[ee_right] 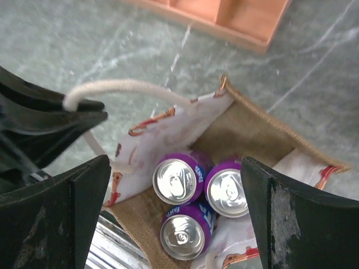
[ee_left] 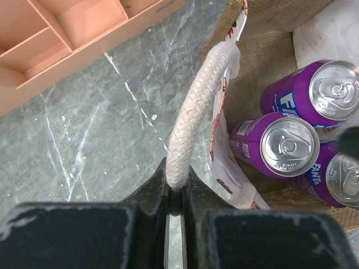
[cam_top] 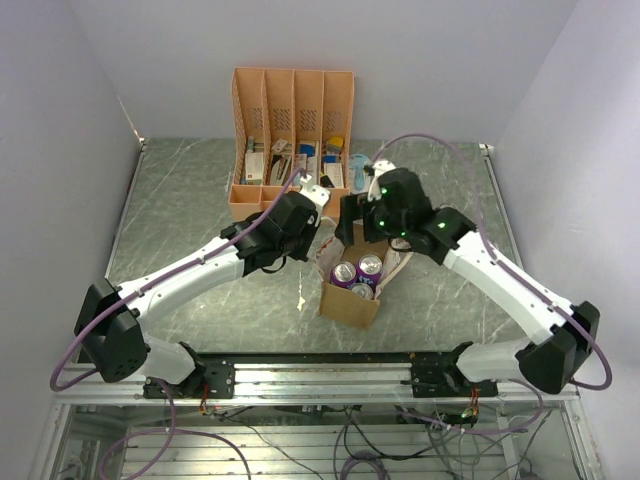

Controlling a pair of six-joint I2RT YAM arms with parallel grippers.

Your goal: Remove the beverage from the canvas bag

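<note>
The tan canvas bag (cam_top: 348,303) stands open at the table's middle, with three purple Fanta cans (cam_top: 358,272) upright inside. My left gripper (ee_left: 178,185) is shut on the bag's whitish rope handle (ee_left: 193,112) and holds it out to the left of the bag; the cans (ee_left: 289,145) lie to its right. My right gripper (ee_right: 176,196) is open and empty, hovering above the bag's mouth (ee_right: 247,131) with its jaws spread wider than the cans (ee_right: 175,180). The right wrist view also shows the left gripper (ee_right: 56,120) pinching the handle (ee_right: 123,87).
A salmon-pink slotted desk organizer (cam_top: 292,100) with small items stands behind the bag, close to both grippers; its edge shows in the left wrist view (ee_left: 84,33). The bag's white printed lining (ee_right: 162,131) folds inward beside the cans. The green marbled tabletop (cam_top: 180,220) lies around.
</note>
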